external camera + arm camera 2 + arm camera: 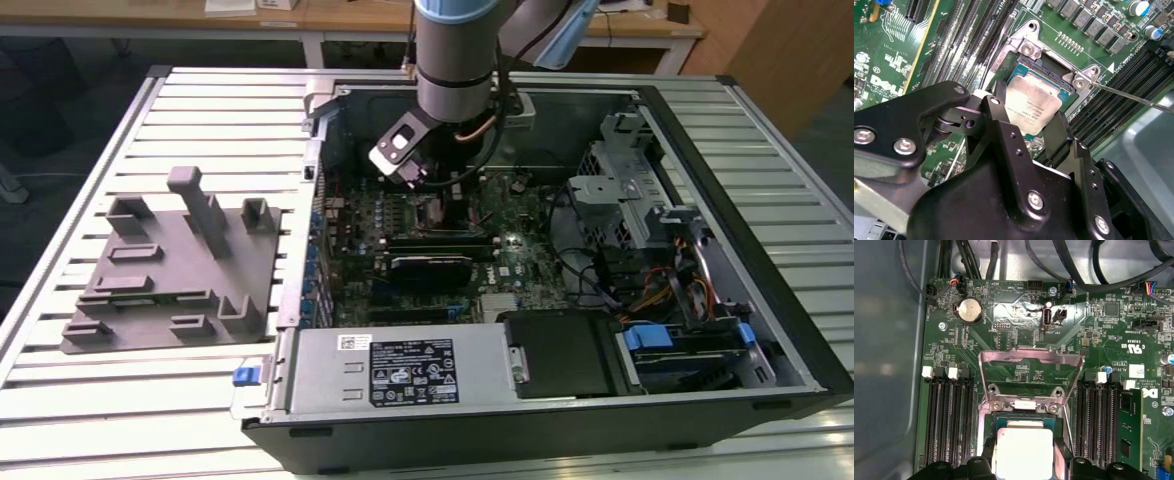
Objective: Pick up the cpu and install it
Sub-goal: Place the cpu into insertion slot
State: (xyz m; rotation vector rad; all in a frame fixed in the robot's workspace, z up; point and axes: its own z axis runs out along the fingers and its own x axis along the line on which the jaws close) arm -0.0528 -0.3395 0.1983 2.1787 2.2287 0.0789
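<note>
The cpu [1030, 105], a flat square chip with a silver-grey top, sits level between my two black fingers, right over the black-framed motherboard socket [1046, 65]. In the first wrist view the cpu [1024, 452] lies just below the socket's hinge, with a finger [988, 456] pressed to each side edge. My gripper [1029, 114] is shut on the chip. The socket's metal load plate [1029, 357] stands swung open, and its thin lever [1126, 96] sticks out to the side. In the exterior view my gripper [447, 195] reaches down into the open computer case [747, 200].
Memory slots [946, 415] flank the socket on both sides. Black cables [1079, 270] hang over the board's far edge. A grey plastic fixture block [167, 270] stands on the slatted table at the exterior view's left. The power supply [400, 370] fills the case's near side.
</note>
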